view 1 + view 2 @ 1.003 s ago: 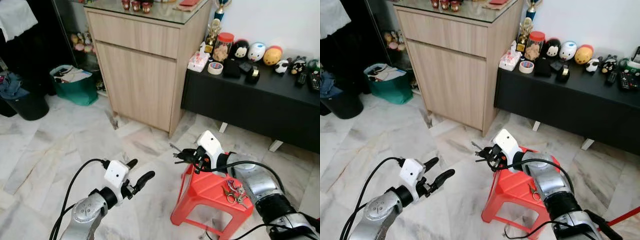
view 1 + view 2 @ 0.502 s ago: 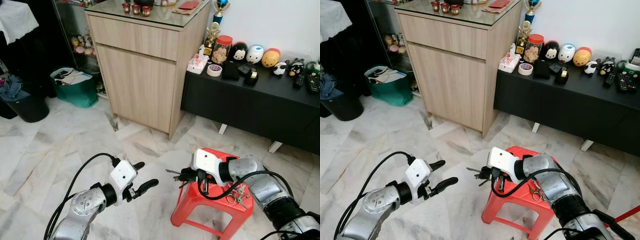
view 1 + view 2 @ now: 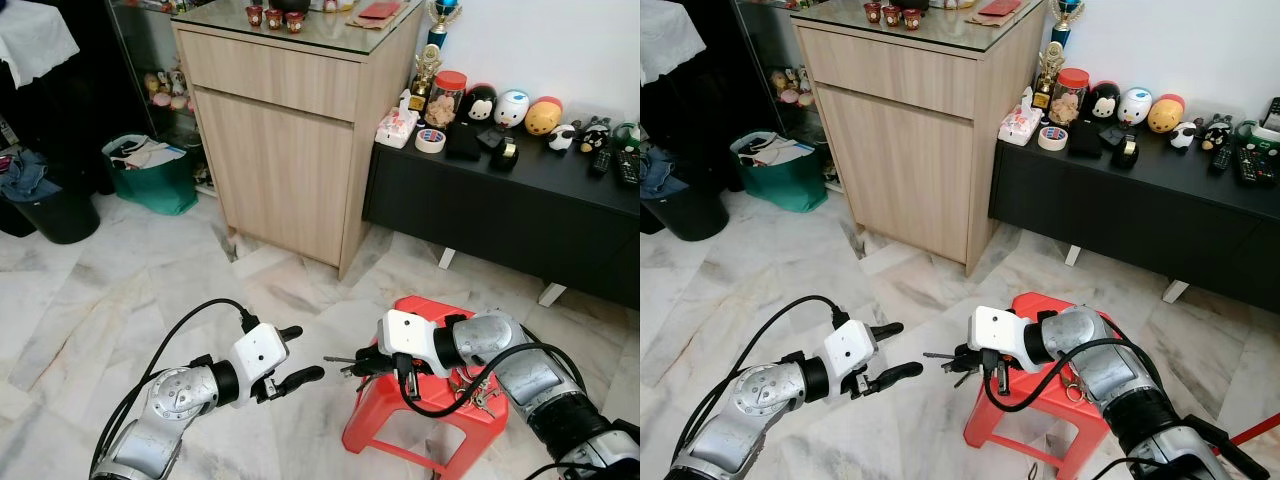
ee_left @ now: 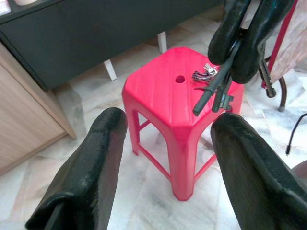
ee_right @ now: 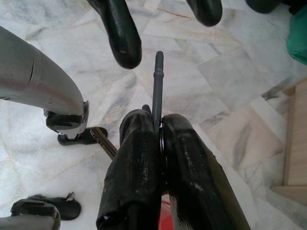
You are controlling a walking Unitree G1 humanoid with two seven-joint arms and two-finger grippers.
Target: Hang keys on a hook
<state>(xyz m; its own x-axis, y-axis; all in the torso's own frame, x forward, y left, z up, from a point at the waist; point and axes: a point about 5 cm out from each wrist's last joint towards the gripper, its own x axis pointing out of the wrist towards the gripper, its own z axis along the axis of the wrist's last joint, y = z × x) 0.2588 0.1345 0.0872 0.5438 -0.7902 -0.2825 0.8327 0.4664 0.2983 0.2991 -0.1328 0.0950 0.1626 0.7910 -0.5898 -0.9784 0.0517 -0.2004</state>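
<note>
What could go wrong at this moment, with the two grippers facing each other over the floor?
The right gripper pinches the key bunch thinly; it could slip and fall to the marble floor. The open left gripper may miss the dangling keys. More keys lie on the red stool.

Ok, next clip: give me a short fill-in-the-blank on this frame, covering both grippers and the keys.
1. The right gripper has its fingers ____ on a bunch of keys.
2. The left gripper faces it with its fingers ____.
3. A second bunch of keys lies on top of the ____ stool.
4. The stool stands in front of a ____ low cabinet lined with figurines.

Missing words: shut; open; red; black
</note>
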